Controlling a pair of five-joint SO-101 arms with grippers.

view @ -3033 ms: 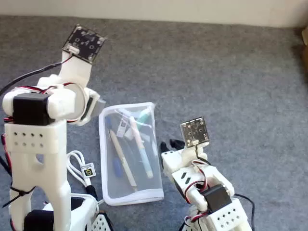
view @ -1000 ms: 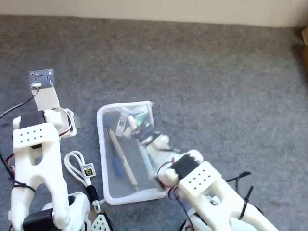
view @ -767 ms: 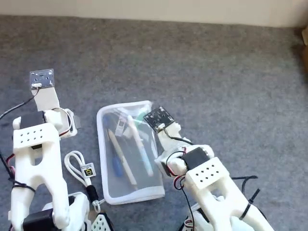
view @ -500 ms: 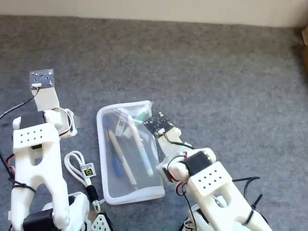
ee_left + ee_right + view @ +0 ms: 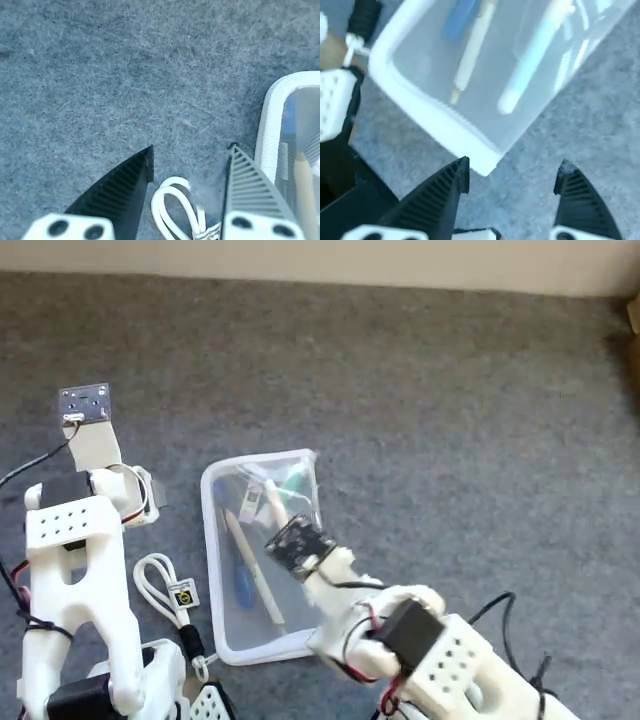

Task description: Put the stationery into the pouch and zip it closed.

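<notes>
Overhead, the right arm (image 5: 432,655) hides one near corner of the pouch (image 5: 211,560)

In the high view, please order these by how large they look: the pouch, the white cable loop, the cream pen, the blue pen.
1. pouch, though the right arm covers part of it.
2. cream pen (longer) and white cable loop (wider): too alike to rank.
3. blue pen, the shortest.
</notes>
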